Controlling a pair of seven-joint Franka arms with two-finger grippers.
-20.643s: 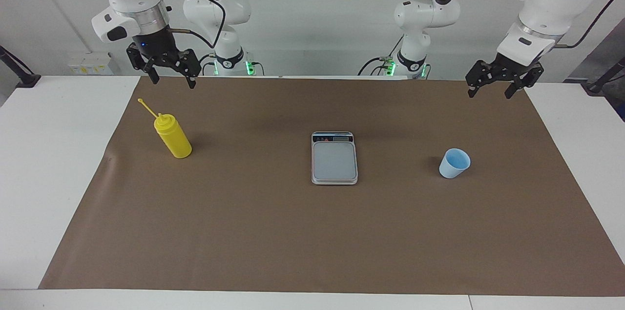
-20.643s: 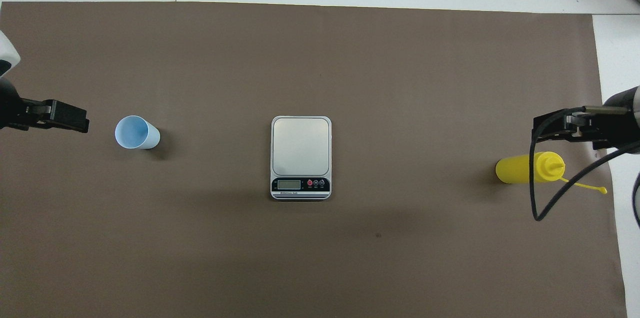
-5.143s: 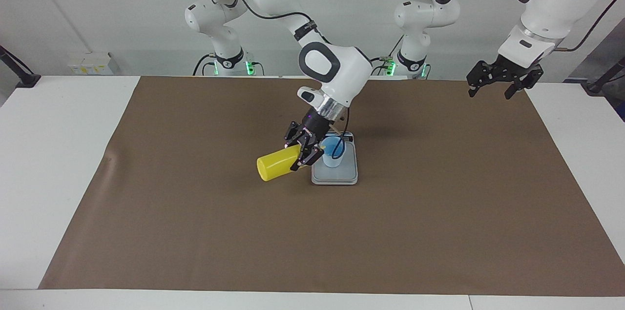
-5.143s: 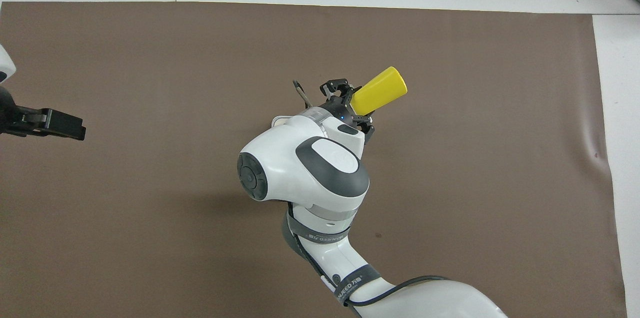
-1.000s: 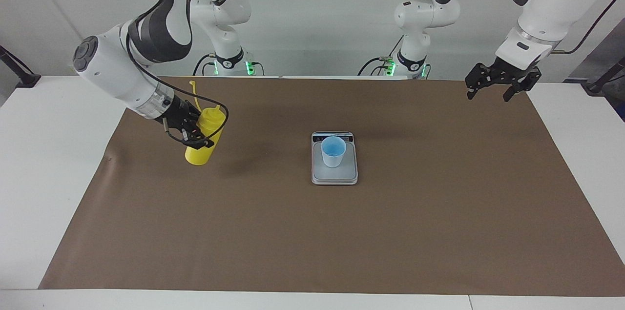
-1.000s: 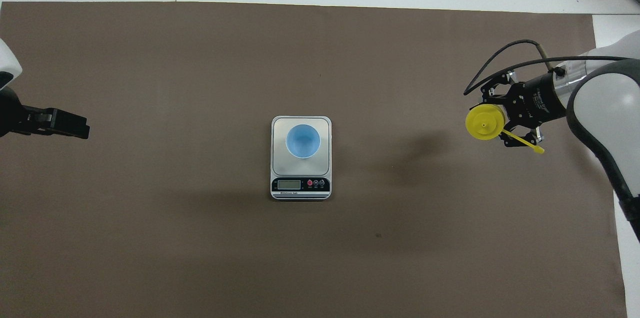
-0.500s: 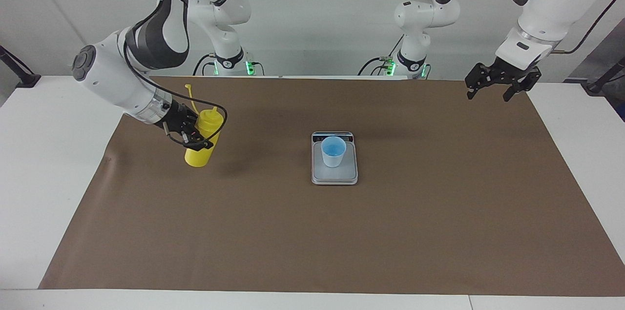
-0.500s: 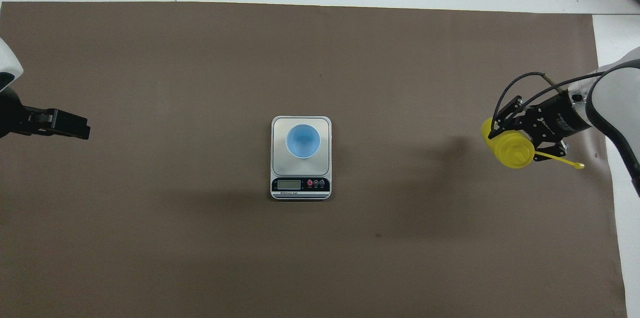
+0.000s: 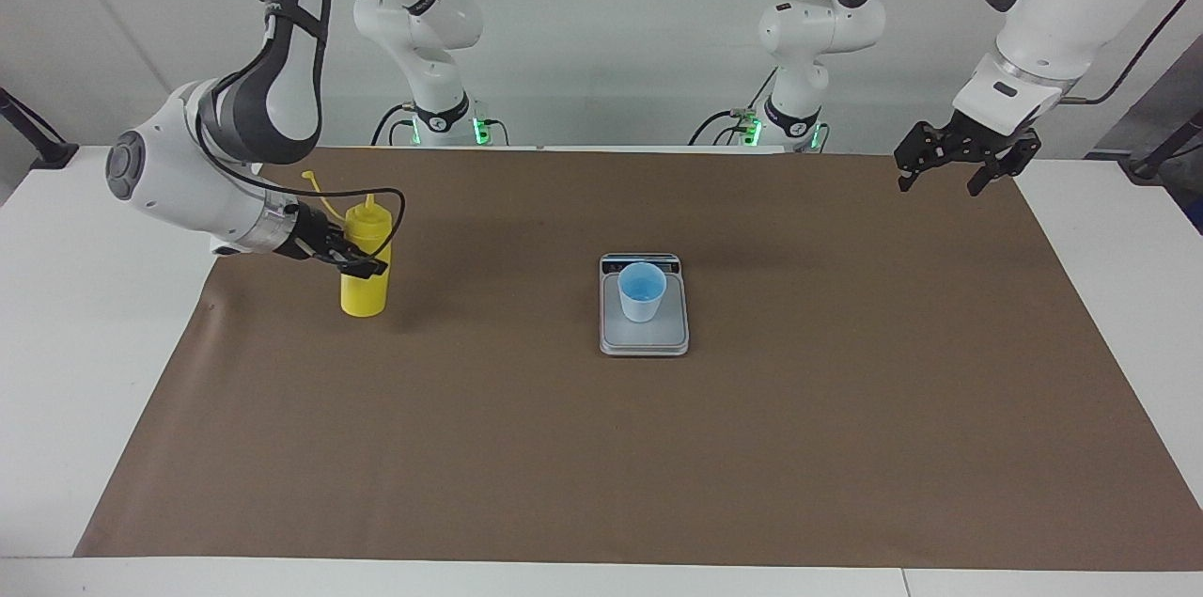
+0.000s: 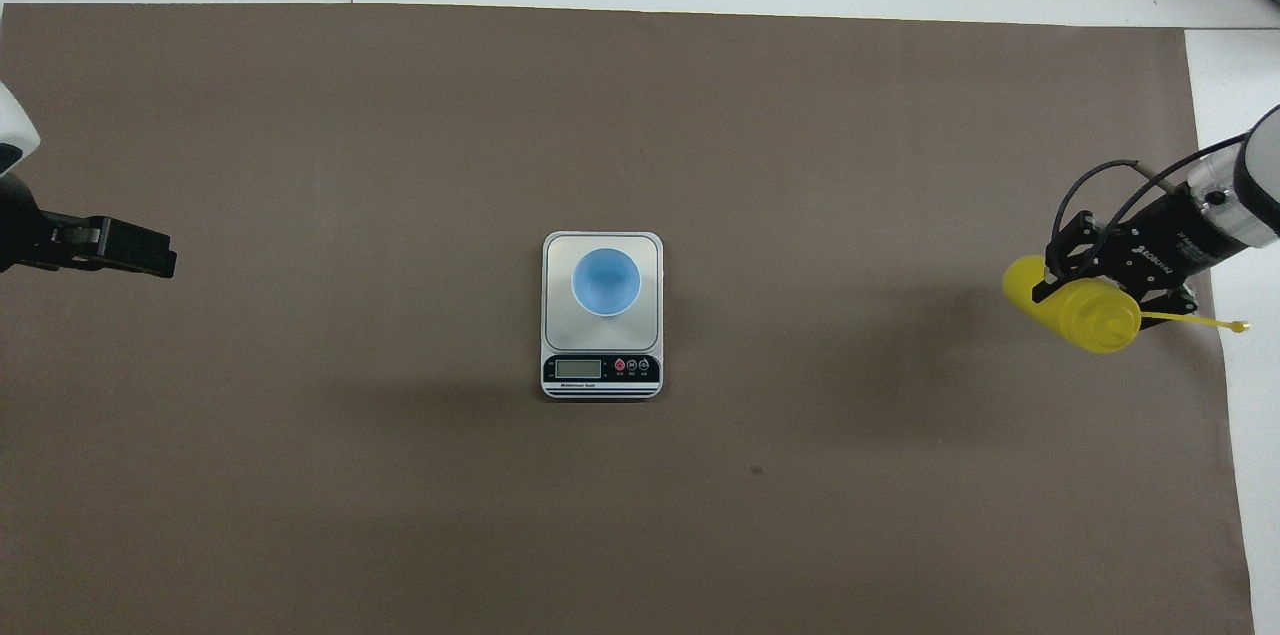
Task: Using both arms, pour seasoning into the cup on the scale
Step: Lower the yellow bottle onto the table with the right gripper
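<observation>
Pouring looks done, and this is the put-back step. The right gripper (image 9: 362, 260) is clamped around the seasoning bottle (image 9: 366, 263), which is held upright with its base well above the brown mat (image 9: 526, 447), near the mat's edge at the right arm's end. Next call: set it down, let go and lift clear without tipping it. Mid-mat, the cup (image 9: 642, 290) sits on the scale (image 9: 644, 338). The left gripper (image 9: 951, 166) waits over the mat's side edge by its own base, fingers spread, empty.
</observation>
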